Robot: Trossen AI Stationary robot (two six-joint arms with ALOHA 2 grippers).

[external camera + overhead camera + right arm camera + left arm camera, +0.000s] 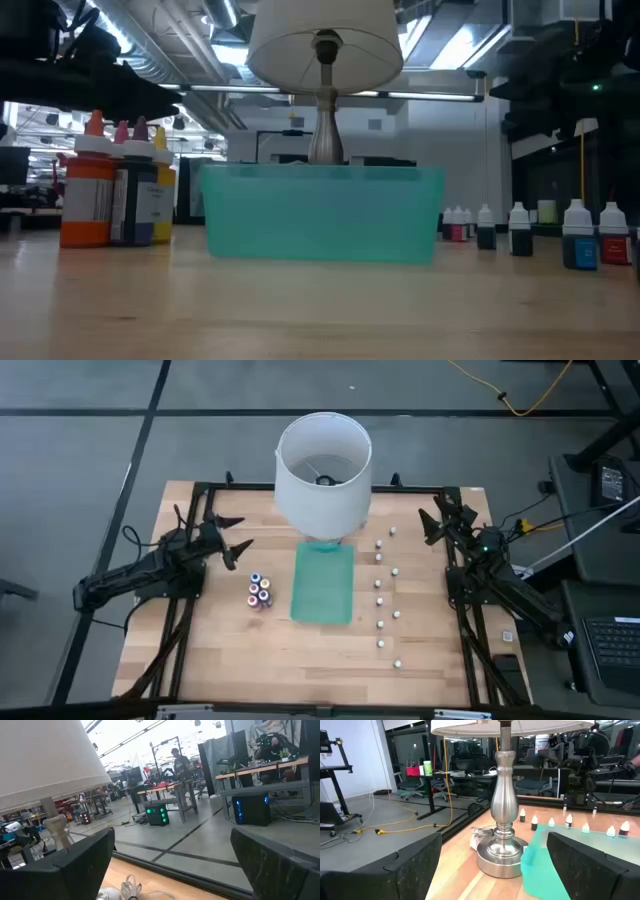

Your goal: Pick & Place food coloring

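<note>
Wooden table point(200, 660), brushed-metal lamp base point(502, 850)

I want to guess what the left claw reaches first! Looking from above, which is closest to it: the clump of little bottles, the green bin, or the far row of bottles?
From the left gripper:
1. Bottle clump, just beside it.
2. Green bin, table middle.
3. Bottle row, right side.

The light wooden surface point(200, 660) carries a lamp point(323, 470) at the far middle edge. A teal bin point(323, 584) lies just in front of it. A cluster of food coloring bottles point(259, 591) stands left of the bin; scattered small bottles point(387, 600) stand to its right.
</note>
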